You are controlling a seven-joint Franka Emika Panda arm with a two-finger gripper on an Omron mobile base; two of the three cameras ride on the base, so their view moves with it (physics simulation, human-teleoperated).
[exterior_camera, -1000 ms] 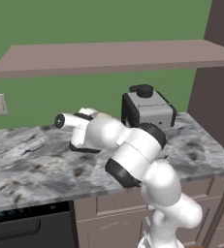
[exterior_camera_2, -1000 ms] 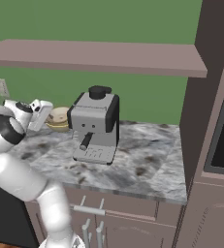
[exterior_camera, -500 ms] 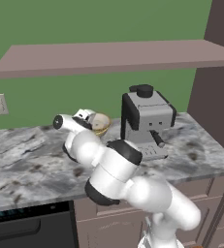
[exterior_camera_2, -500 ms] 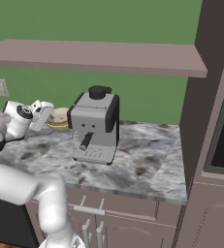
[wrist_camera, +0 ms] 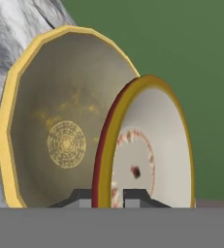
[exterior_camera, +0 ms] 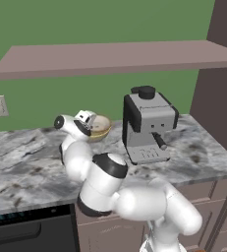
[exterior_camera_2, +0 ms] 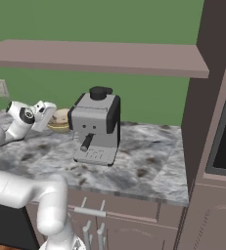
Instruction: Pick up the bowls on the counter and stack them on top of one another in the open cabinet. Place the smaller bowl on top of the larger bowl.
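Fingers [wrist_camera: 135, 196] of our gripper [wrist_camera: 108, 197] are pinched tight on the rim of the smaller bowl [wrist_camera: 150, 160]; one finger sits on each side of that rim. At nine o'clock of it in our hand view is the larger bowl [wrist_camera: 60, 135], just beside the small one. We see two bowls, one of each kind. The larger bowl [exterior_camera: 101, 127] rests on the counter [exterior_camera: 203, 147] near the green wall. At three o'clock stands one grey coffee machine [exterior_camera: 148, 125], close by. Up at twelve o'clock runs the open cabinet [exterior_camera: 115, 56], one long board, with free room between it and the counter.
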